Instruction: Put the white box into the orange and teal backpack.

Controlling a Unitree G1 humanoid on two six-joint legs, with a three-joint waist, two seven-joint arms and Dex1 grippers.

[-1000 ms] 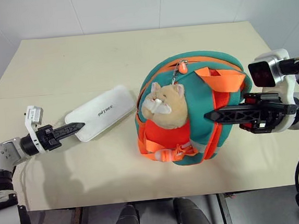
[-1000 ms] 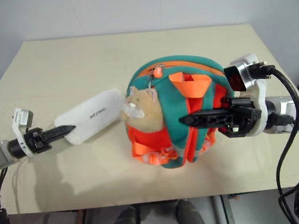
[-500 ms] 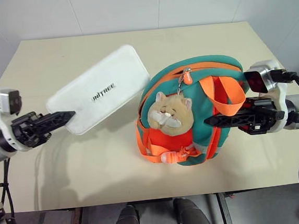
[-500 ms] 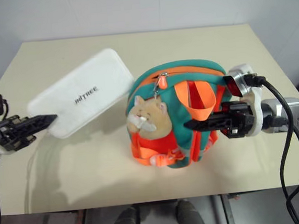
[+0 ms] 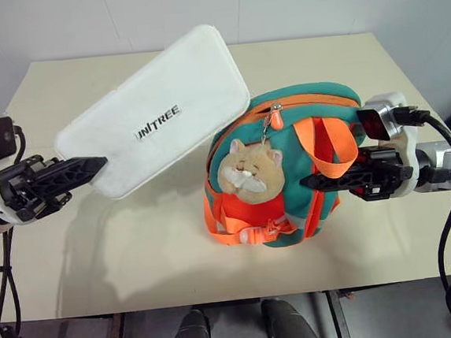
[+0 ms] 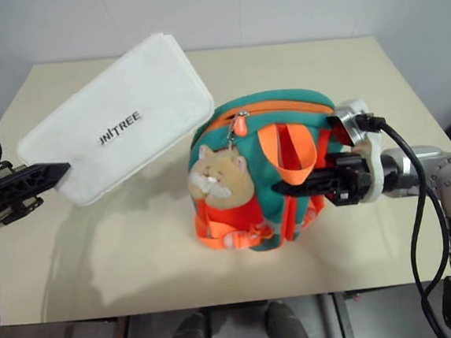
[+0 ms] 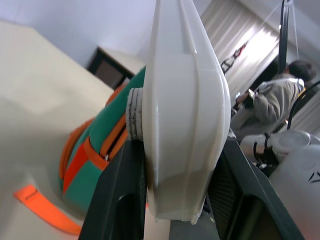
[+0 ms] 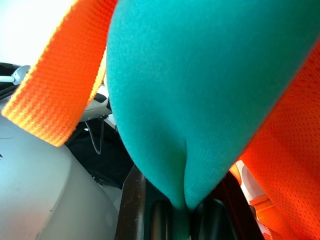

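Clearly, the box [image 5: 158, 123] is pinched by the left end effector [image 5: 87, 167] beside the backpack [image 5: 290, 179], whose teal fabric is clamped by the right end effector [image 5: 315, 181], likely steadying it.

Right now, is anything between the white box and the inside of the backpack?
Yes: the orange and teal backpack looks zipped shut, its pull at the top. The white box is raised beside it in the left tool.

We cannot see the lower right part of the orange and teal backpack [image 5: 289, 171] behind the right gripper [image 5: 310, 182], and the white box [image 7: 185, 105] hides most of it in the left wrist view.
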